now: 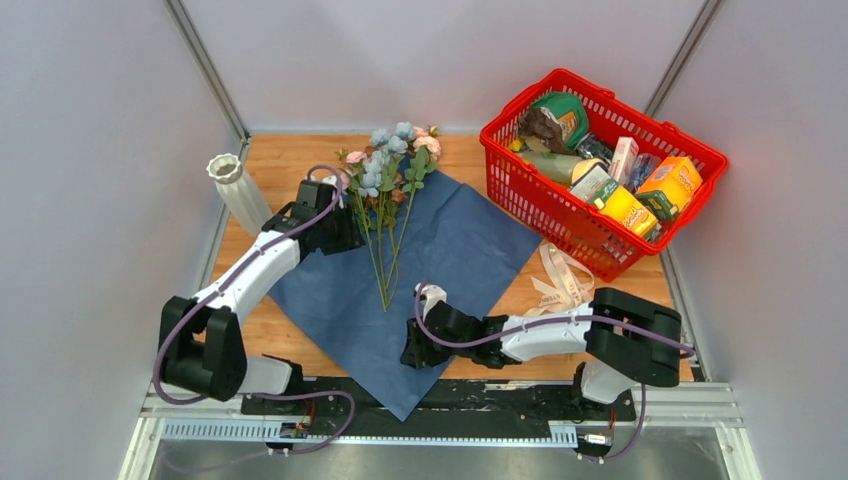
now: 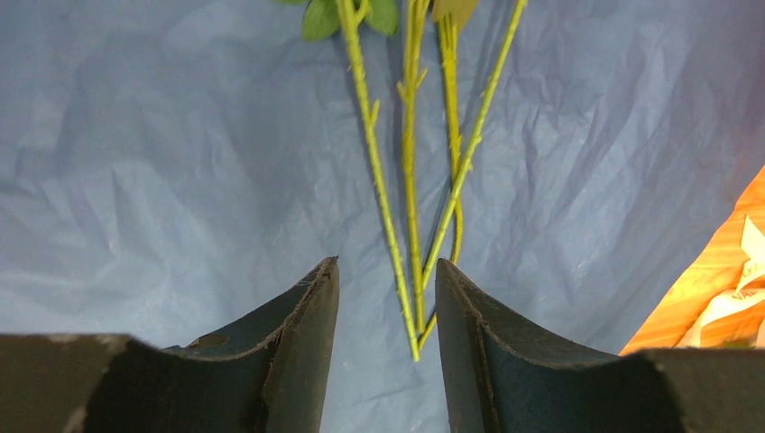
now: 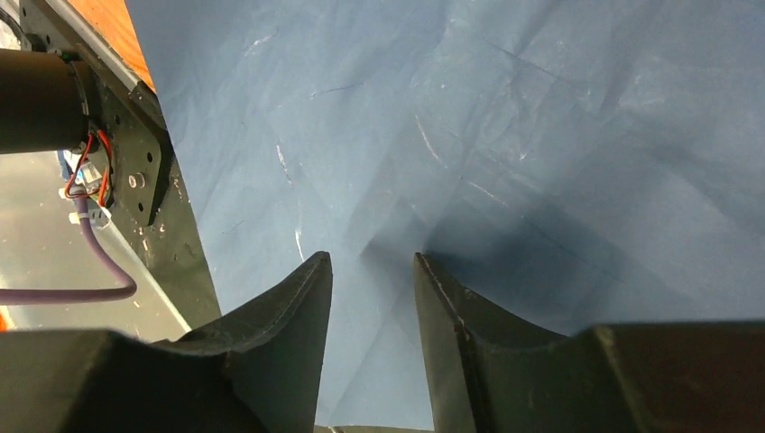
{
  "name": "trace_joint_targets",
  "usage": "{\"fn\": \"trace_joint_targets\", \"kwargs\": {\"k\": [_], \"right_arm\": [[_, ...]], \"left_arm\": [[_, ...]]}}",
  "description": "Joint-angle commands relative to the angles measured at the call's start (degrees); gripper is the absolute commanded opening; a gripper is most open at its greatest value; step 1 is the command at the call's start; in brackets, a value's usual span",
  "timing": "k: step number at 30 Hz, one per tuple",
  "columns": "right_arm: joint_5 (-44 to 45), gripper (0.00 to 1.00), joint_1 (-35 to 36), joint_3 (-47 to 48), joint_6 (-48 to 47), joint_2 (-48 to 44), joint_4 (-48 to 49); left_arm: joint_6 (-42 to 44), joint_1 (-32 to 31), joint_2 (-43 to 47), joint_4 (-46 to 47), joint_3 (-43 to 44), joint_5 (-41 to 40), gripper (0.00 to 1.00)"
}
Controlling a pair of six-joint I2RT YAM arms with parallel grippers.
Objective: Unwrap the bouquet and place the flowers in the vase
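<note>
Above thin green flower stems (image 2: 413, 225), left claw (image 2: 383, 271) gapes; right claw (image 3: 372, 266) likewise (empty) over blue paper sheet (image 3: 541, 135). Risk: splayed stems slipping out on closing.

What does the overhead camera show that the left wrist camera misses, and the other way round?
Only the overhead view shows the white vase, the red basket of groceries and the blooms. Only the left wrist view shows the little nubs along the stems, whose tips sit framed in the gap between the left gripper's open fingers. Both show the stems, the blue paper and a bit of cream ribbon.
</note>
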State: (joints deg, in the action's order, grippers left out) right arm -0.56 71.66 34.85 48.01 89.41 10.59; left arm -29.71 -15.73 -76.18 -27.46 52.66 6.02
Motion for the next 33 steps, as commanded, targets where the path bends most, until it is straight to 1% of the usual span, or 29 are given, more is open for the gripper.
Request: {"fn": "trace_joint_targets", "kwargs": {"k": [1, 4, 7, 9, 13, 16, 19, 24, 29, 33], "right_arm": [[8.1, 0.45, 2.69, -0.13, 1.3, -3.0, -0.91], [12.93, 0.45, 4.27, -1.27, 0.33, -9.4, -2.76], [19.17, 0.47, 5.42, -3.47, -0.81, -18.54, -3.91], [23.12, 0.48, 5.77, -5.22, -0.99, -23.9, -5.05], [27.18, 0.5, 5.95, -8.92, -1.87, -33.22, -5.67], [28.85, 0.53, 5.86, -11.29, -1.95, -38.68, -6.37], [30.08, 0.55, 5.86, -12.96, -2.04, -42.72, -7.33], [31.84, 0.57, 6.04, -13.23, -1.87, -47.12, -10.33], [33.51, 0.58, 5.95, -13.49, -1.95, -50.47, -12.96], [34.13, 0.58, 5.86, -13.49, -2.13, -51.17, -14.19]], "left_arm": [[3.96, -1.76, -4.14, 4.96, 7.09, -0.83, 0.52], [5.45, -4.13, -8.7, 5.57, 10.96, -2.15, 0.52], [6.33, -6.68, -12.66, 7.16, 14.12, -3.38, 0.51], [6.95, -7.91, -16.35, 6.55, 17.37, -5.74, 0.49], [9.58, -9.58, -24.53, 5.58, 24.41, -5.85, 0.47], [11.95, -10.81, -30.14, 5.31, 29.06, -8.74, 0.47], [13.27, -11.52, -35.07, 4.97, 32.32, -8.84, 0.47], [14.07, -11.96, -40.44, 4.62, 37.59, -9.1, 0.46], [13.98, -12.4, -46.94, 1.54, 43.39, -11.46, 0.41], [13.28, -12.49, -48.62, 2.15, 43.75, -12.43, 0.38]]}}
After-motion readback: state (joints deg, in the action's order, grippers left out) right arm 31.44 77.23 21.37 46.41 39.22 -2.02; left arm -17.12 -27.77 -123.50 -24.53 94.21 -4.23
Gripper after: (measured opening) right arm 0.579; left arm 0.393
